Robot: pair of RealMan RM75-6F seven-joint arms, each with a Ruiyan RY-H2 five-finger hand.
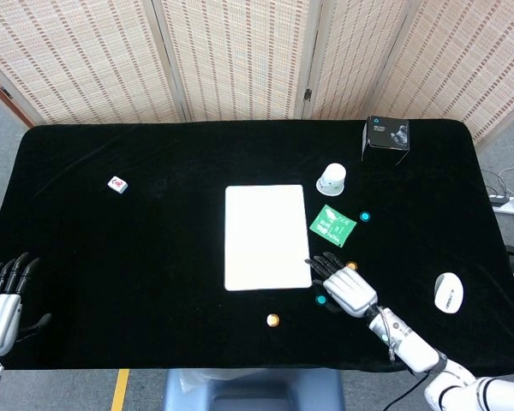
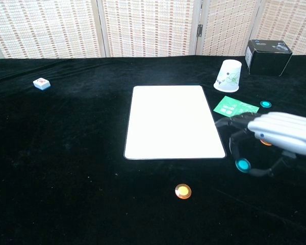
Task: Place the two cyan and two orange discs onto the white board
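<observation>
The white board (image 1: 267, 237) (image 2: 173, 121) lies in the middle of the black table. My right hand (image 1: 347, 287) (image 2: 280, 133) hovers just off its near right corner, pinching one cyan disc (image 1: 321, 300) (image 2: 241, 164) between thumb and a fingertip. Half hidden under that hand is an orange disc (image 1: 352, 266) (image 2: 265, 143). A second orange disc (image 1: 272, 319) (image 2: 183, 191) sits in front of the board. The other cyan disc (image 1: 365, 217) (image 2: 265, 104) lies right of a green card. My left hand (image 1: 2, 300) hovers at the near left edge, holding nothing, fingers apart.
A green card (image 1: 332, 223) (image 2: 235, 108) lies right of the board, with an upturned paper cup (image 1: 331, 178) (image 2: 228, 75) and a black box (image 1: 385, 134) (image 2: 268, 51) behind it. A small white tile (image 1: 117, 184) (image 2: 41, 83) sits far left. A white oval object (image 1: 447, 294) is near the right edge.
</observation>
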